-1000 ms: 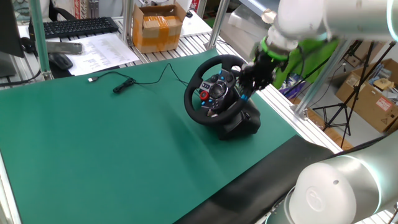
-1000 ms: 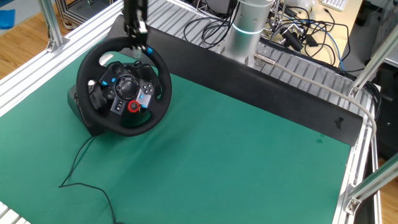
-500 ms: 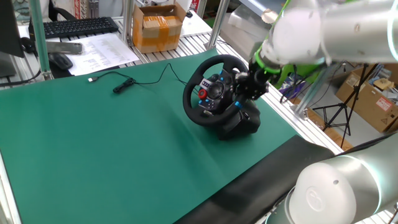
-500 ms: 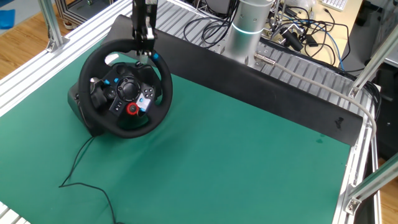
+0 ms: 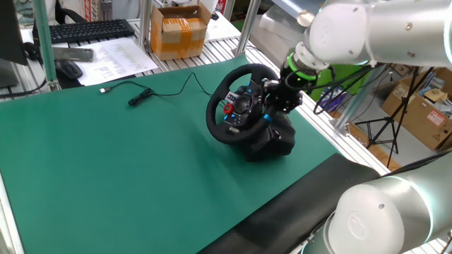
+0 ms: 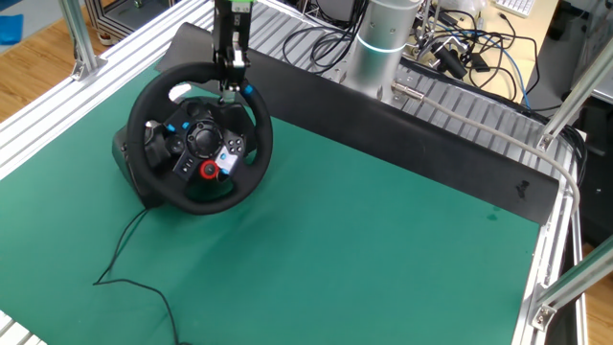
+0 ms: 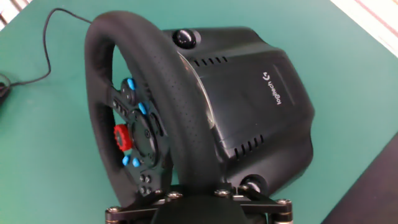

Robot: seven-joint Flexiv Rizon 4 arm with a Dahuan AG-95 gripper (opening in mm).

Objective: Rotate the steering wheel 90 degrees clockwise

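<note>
The jaws are closed on the rim of the steering wheel [image 6: 201, 139]. In the other fixed view the gripper [image 6: 233, 84] comes down from above and meets the rim at its upper right part. In one fixed view the gripper [image 5: 277, 99] meets the side of the rim that faces the arm. In the hand view the rim of the steering wheel [image 7: 158, 106] runs down into the bottom edge of the picture, where the metal gripper body sits over it; the fingertips themselves are hidden there.

The hub carries a red round button [image 6: 206, 171] at its lower right in the other fixed view, with small blue accents around it. The wheel is mounted on a black boxy base [image 7: 249, 106], which stands on the green surface [image 5: 106, 176] near the edge closest to the arm's silver pedestal [image 6: 381, 43].

A thin black cable [image 6: 129, 254] runs from the base across the surface. At the far side in one fixed view, beyond the green mat, lie a keyboard [image 5: 88, 29], a sheet of paper [image 5: 116, 60] and a cardboard box [image 5: 180, 29].
</note>
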